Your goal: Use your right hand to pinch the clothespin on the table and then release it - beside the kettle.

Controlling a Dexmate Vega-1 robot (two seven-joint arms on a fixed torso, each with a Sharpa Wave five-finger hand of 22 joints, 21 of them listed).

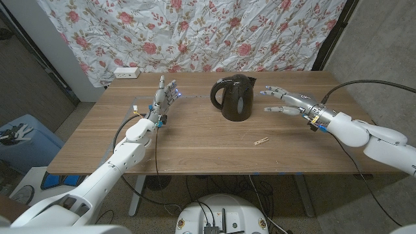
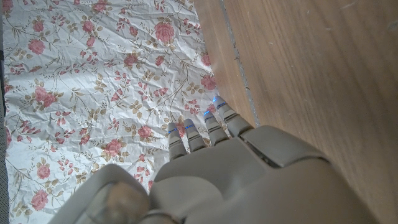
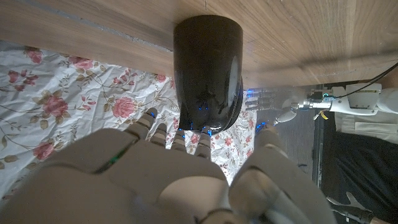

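Note:
A small wooden clothespin (image 1: 261, 140) lies on the table (image 1: 195, 149) in front of and slightly right of the black kettle (image 1: 234, 97). My right hand (image 1: 283, 101) hovers to the right of the kettle, fingers spread toward it and holding nothing; it is behind the clothespin and apart from it. From the right wrist the kettle (image 3: 207, 74) looms just beyond my right hand's fingers (image 3: 163, 138). On the far side of the kettle my left hand (image 1: 164, 97) stands raised over the table's left part, fingers apart and empty. My left hand (image 2: 230, 168) points toward the curtain.
A floral curtain (image 1: 195, 32) hangs behind the table. A white power strip (image 1: 126, 73) sits at the back left corner. Black cables run along both arms. A blue bin (image 1: 19, 140) stands on the floor to the left.

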